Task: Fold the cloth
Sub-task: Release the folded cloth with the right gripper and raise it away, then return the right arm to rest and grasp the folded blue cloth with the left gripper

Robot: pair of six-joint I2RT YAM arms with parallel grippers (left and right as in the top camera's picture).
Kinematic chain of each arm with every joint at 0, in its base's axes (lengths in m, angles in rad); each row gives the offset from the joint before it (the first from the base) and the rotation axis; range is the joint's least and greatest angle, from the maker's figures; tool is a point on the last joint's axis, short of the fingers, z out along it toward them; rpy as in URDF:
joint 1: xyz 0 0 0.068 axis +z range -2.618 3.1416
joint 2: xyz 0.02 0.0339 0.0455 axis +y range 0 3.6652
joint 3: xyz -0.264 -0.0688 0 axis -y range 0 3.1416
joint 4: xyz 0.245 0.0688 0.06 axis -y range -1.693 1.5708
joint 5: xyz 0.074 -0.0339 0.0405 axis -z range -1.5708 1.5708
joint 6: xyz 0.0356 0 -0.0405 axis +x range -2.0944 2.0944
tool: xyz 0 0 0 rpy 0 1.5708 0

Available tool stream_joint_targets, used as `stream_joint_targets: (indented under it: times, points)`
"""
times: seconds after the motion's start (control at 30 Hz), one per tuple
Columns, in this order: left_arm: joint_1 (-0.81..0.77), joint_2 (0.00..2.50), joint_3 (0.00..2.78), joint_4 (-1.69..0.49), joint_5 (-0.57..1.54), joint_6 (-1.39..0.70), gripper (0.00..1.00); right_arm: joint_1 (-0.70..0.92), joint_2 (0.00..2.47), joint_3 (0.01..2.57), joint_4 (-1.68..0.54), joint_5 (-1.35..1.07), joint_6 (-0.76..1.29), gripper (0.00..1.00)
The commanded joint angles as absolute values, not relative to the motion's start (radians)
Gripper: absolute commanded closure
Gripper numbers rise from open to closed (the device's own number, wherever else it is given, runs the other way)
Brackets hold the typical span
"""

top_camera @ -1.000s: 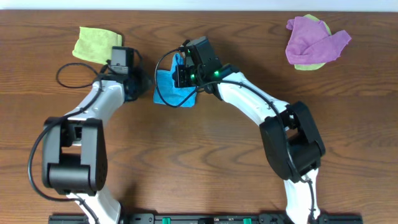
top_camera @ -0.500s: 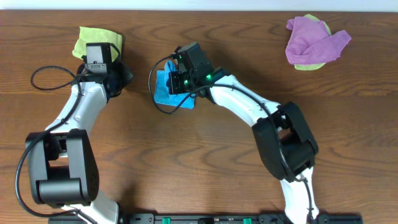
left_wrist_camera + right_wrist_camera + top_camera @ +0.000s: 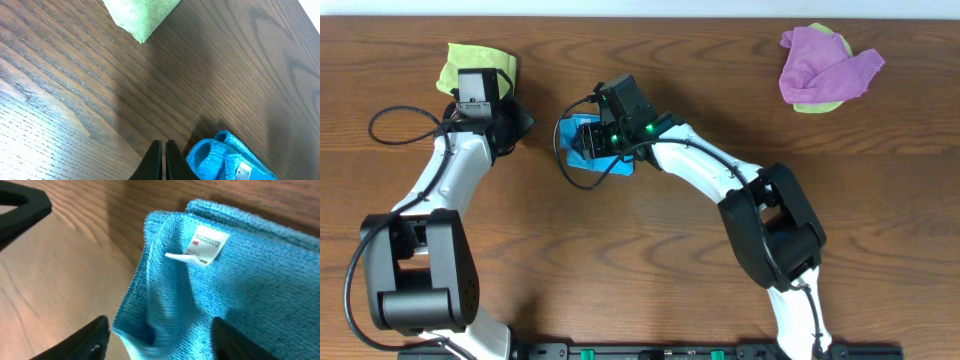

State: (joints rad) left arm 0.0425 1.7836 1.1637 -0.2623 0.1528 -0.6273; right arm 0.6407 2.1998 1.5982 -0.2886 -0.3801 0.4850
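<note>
One blue cloth (image 3: pixel 598 152) lies bunched and partly doubled on the wooden table (image 3: pixel 650 260), at about ten o'clock from the table's middle in the overhead view. The right wrist view shows its near corner rucked into soft ridges, with one white label (image 3: pixel 205 245) sewn into the edge at twelve o'clock and sticking up from the pile. The right gripper (image 3: pixel 159 326) sits over that corner with its two fingers spread wide, one at seven o'clock and one at five o'clock of the frame, and the crumpled corner lies between them; whether either pad touches the fabric cannot be told. At about nine o'clock from the blue cloth, apart from it above bare wood, is the left gripper (image 3: pixel 163 150), its two fingers pressed together with only a hairline between them and nothing held; in its own camera the blue cloth shows at the four o'clock corner. Three other cloths lie on the table, making four in all. One yellow-green cloth (image 3: pixel 470 65) lies at twelve o'clock from the left gripper, close behind the wrist. One purple cloth (image 3: pixel 825 65) is heaped far off at two o'clock from the table's middle, lying on top of a second yellow-green cloth (image 3: pixel 817 104) that peeks out at its lower edge. Two arms reach in from six o'clock, each trailing one black cable loop (image 3: pixel 390 125).
</note>
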Motion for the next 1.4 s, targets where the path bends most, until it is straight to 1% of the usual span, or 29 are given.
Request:
stream_joint_targets:
  times: [0.0, 0.1, 0.3, 0.37, 0.4, 0.43, 0.47, 0.53, 0.67, 0.77, 0.8, 0.83, 0.87, 0.9, 0.93, 1.03, 1.13, 1.2, 1.37]
  points:
    - [0.047, 1.757, 1.183, -0.265, 0.142, -0.612, 0.94, 0.645, 2.205, 1.627, -0.289, -0.432, 0.474, 0.29]
    - [0.047, 1.757, 1.183, -0.265, 0.142, -0.612, 0.94, 0.645, 2.205, 1.627, -0.289, -0.476, 0.474, 0.25]
    - [0.047, 1.755, 1.183, -0.266, 0.142, -0.612, 0.93, 0.634, 2.203, 1.652, -0.289, -0.477, 0.474, 0.19]
    - [0.047, 1.748, 1.183, -0.266, 0.143, -0.612, 0.88, 0.620, 2.201, 1.680, -0.297, -0.480, 0.474, 0.11]
    - [0.047, 1.744, 1.183, -0.266, 0.143, -0.612, 0.85, 0.613, 2.199, 1.695, -0.308, -0.479, 0.472, 0.05]
    - [0.047, 1.737, 1.183, -0.266, 0.143, -0.612, 0.79, 0.603, 2.197, 1.714, -0.327, -0.480, 0.464, 0.01]
    - [0.047, 1.729, 1.183, -0.266, 0.142, -0.612, 0.68, 0.590, 2.193, 1.737, -0.359, -0.479, 0.445, 0.01]
    - [0.047, 1.707, 1.183, -0.270, 0.142, -0.612, 0.56, 0.563, 2.180, 1.779, -0.444, -0.480, 0.366, 0.01]
    - [0.046, 1.671, 1.183, -0.296, 0.142, -0.612, 0.39, 0.511, 2.132, 1.813, -0.604, -0.472, 0.147, 0.01]
    - [0.046, 1.654, 1.183, -0.328, 0.142, -0.612, 0.21, 0.463, 2.086, 1.813, -0.740, -0.441, 0.048, 0.01]
    - [0.046, 1.649, 1.183, -0.342, 0.148, -0.613, 0.17, 0.443, 2.073, 1.813, -0.800, -0.419, 0.021, 0.01]
    - [0.046, 1.645, 1.183, -0.358, 0.154, -0.613, 0.10, 0.422, 2.059, 1.813, -0.858, -0.409, -0.010, 0.01]
    - [0.046, 1.639, 1.183, -0.374, 0.158, -0.613, 0.05, 0.400, 2.045, 1.813, -0.917, -0.408, -0.044, 0.01]
    - [0.046, 1.633, 1.183, -0.390, 0.165, -0.614, 0.03, 0.374, 2.028, 1.811, -0.975, -0.408, -0.079, 0.01]
    - [0.045, 1.628, 1.183, -0.403, 0.175, -0.616, 0.05, 0.353, 2.012, 1.808, -1.018, -0.409, -0.113, 0.01]
    - [0.046, 1.607, 1.183, -0.435, 0.213, -0.635, 0.05, 0.289, 1.945, 1.774, -1.105, -0.408, -0.199, 0.01]
    - [0.045, 1.582, 1.183, -0.464, 0.245, -0.666, 0.05, 0.231, 1.842, 1.668, -1.108, -0.406, -0.220, 0.01]
    - [0.044, 1.566, 1.183, -0.475, 0.262, -0.674, 0.05, 0.197, 1.753, 1.550, -1.079, -0.383, -0.218, 0.01]
    - [0.028, 1.524, 1.183, -0.532, 0.268, -0.682, 0.05, 0.086, 1.430, 1.141, -0.947, -0.370, -0.178, 0.01]
